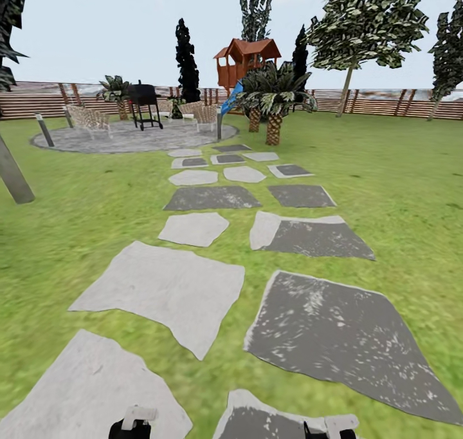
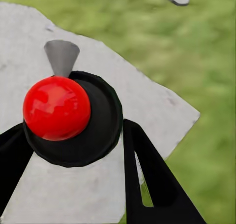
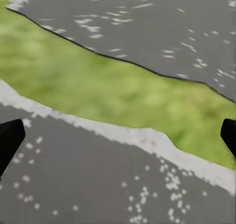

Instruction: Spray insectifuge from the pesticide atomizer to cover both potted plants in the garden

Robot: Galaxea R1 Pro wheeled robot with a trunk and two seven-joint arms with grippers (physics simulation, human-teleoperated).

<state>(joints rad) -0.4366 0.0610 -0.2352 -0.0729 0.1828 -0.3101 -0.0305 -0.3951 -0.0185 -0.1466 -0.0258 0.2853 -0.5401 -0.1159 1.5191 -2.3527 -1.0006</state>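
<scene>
Where the lawn [image 1: 399,188] runs toward the fence [image 1: 386,101], stepping stones [image 1: 212,197] lead to the round patio [image 1: 122,140] at eleven o'clock, by a black grill [image 1: 145,104]. The left pincer [image 2: 73,135] holds a black, red-capped object [image 2: 56,108], probably the sprayer, though the close view is poor. The right pincer [image 3: 118,135] has its fingertips [image 3: 10,138] wide apart over a dark stone.

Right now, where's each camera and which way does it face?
Head: up top, forward-down along the stepping stones to the patio; left end effector, right end effector at bottom edge.
Left wrist: down past its fingers and a red-knobbed object onto pale stone.
Right wrist: down between its fingertips onto dark stone.
Shared: stones, grass.
</scene>
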